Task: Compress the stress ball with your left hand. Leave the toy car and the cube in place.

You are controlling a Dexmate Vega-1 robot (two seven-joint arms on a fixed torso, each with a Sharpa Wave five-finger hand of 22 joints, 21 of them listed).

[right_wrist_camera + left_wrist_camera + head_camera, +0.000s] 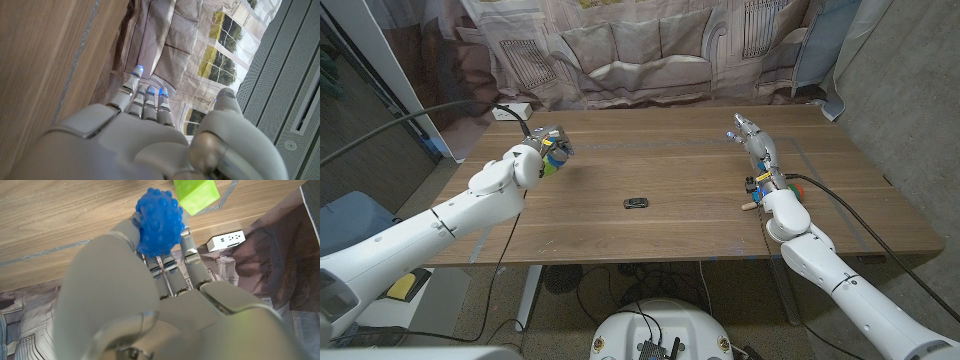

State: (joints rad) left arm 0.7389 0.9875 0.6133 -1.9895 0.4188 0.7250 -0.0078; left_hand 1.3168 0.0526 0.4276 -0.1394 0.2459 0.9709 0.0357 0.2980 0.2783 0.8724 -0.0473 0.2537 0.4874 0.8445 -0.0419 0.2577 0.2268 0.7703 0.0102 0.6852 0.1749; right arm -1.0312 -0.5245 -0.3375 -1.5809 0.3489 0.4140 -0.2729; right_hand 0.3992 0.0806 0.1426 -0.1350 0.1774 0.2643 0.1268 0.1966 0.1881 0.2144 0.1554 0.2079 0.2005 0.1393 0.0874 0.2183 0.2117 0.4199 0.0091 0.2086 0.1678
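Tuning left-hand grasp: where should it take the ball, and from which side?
Around the middle of the ball, thumb on one side and fingers opposite, roughly as the left hand has it now. It is round and knobbly, so any diameter should grip alike. The green cube sits close beside it, so keep the fingers off that side. Car is well clear.

No lettering seems readable anywhere here.

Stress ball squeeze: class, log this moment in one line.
left hand: grips stress ball | cube: beside ball | toy car: mid-table | right hand: open
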